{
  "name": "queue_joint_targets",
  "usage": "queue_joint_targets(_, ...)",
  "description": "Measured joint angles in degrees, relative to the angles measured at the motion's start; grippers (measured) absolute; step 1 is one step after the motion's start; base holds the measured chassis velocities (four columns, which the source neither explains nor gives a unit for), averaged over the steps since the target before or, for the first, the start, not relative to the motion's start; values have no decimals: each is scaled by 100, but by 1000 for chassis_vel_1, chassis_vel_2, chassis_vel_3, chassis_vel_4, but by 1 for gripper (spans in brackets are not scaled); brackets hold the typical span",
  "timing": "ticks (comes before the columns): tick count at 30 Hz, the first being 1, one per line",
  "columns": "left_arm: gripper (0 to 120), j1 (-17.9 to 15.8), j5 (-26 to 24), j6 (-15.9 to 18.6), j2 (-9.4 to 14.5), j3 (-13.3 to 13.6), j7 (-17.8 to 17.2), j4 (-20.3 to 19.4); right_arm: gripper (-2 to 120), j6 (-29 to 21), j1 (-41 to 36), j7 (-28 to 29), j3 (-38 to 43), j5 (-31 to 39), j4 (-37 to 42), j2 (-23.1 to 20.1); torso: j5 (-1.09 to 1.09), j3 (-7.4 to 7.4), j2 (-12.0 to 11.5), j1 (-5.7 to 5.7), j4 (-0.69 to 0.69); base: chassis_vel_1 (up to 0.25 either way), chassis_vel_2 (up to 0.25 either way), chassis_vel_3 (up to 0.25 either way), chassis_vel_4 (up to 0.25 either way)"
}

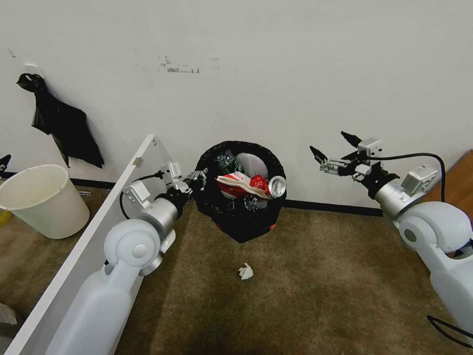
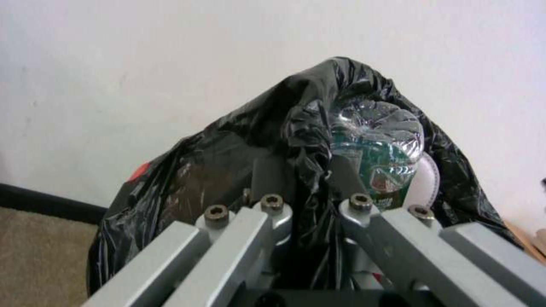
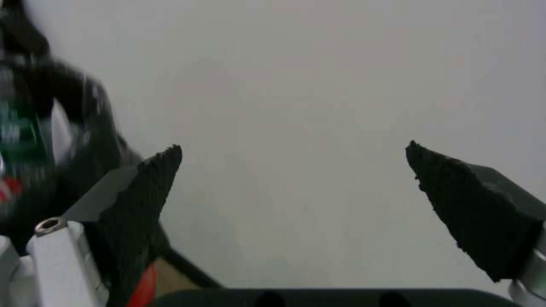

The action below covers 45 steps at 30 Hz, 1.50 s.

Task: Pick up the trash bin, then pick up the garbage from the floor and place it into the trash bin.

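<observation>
A: Where is the trash bin (image 1: 240,190)?

B: Lifted off the floor (image 1: 315,276) in front of the wall (image 1: 276,64), tilted toward the camera. The left claw (image 1: 199,178) is clamped on its bag-covered rim. A clear bottle (image 2: 378,145), a crushed red can (image 1: 266,185) and a red-white carton (image 1: 235,181) lie inside.

A: And the right claw (image 1: 335,148)?

B: Spread wide, holding nothing, just beside the bin.

A: What else is around?

B: A white paper wad (image 1: 245,271) lies on the carpet below the bin. A white panel (image 1: 93,231) runs along the left arm, with a cream bucket (image 1: 42,199) beyond it and a black bag (image 1: 61,121) hanging on the wall.
</observation>
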Motion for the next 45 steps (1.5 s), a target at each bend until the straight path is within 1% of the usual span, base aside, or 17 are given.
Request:
queue_joint_targets(7, 4, 5, -6, -7, 12, -44, 22, 2, 100, -279, -219, -16, -131, -126, -123, -124, 0, 0, 0, 0, 0, 0, 0, 0, 0)
queue_joint_targets(18, 4, 8, -19, -13, 11, -50, 28, -11, 100, -264, -634, -238, -463, -527, -449, -204, 0, 0, 0, 0, 0, 0, 0, 0, 0)
queue_joint_targets(23, 4, 0, -18, -14, -1, -33, 29, -12, 100, -227, -633, -302, -667, -614, -591, -204, 0, 0, 0, 0, 0, 0, 0, 0, 0)
queue_joint_targets(27, 4, -4, -19, -14, -14, -20, 29, -11, 100, -213, -504, -413, -1130, -657, -819, -213, 0, 0, 0, 0, 1, 0, 0, 0, 0)
queue_joint_targets(31, 4, -4, -19, -14, -15, -15, 29, -8, 100, -185, -434, -531, -1382, -745, -980, -212, 0, 0, 0, 0, 0, 0, 0, 0, 0)
queue_joint_targets(34, 4, -27, -20, -14, -18, 13, 38, 28, 100, 28, -370, -966, -1665, -941, -1320, -213, 0, 0, 0, 0, 1, 0, 0, 0, 0)
queue_joint_targets(35, 4, -27, -20, -14, -18, 13, 38, 28, 100, 28, -370, -966, -1665, -941, -1320, -213, 0, 0, 0, 0, 1, 0, 0, 0, 0)
queue_joint_targets(37, 4, -41, -21, -14, -25, 28, 54, 54, 100, 309, -303, -1465, -1831, -1112, -1635, -174, -1, 0, 0, 0, -1, 0, 0, 0, 0)
queue_joint_targets(38, 4, -41, -21, -14, -25, 28, 54, 54, 100, 309, -303, -1465, -1831, -1112, -1635, -174, -1, 0, 0, 0, -1, 0, 0, 0, 0)
queue_joint_targets(40, 4, -41, -22, -14, -30, 29, 64, 64, 100, 484, -249, -1826, -1998, -1200, -1866, -113, 1, 0, 0, 0, 0, 0, 0, 0, 0)
queue_joint_targets(41, 4, -41, -22, -14, -30, 29, 64, 64, 100, 484, -249, -1826, -1998, -1200, -1866, -113, 1, 0, 0, 0, 0, 0, 0, 0, 0)
queue_joint_targets(42, 4, -42, -21, -14, -37, 29, 67, 73, 100, 587, -208, -2008, -2133, -1241, -2014, -70, -1, 0, 0, 0, 1, 0, 0, 0, 0)
queue_joint_targets(43, 4, -42, -21, -14, -37, 29, 67, 73, 100, 587, -208, -2008, -2133, -1241, -2014, -70, -1, 0, 0, 0, 1, 0, 0, 0, 0)
queue_joint_targets(45, 4, -48, -19, -14, -49, 32, 73, 89, 100, 709, -126, -2149, -2342, -1345, -2277, 21, 0, 0, 0, 0, 0, 0, 0, 0, 0)
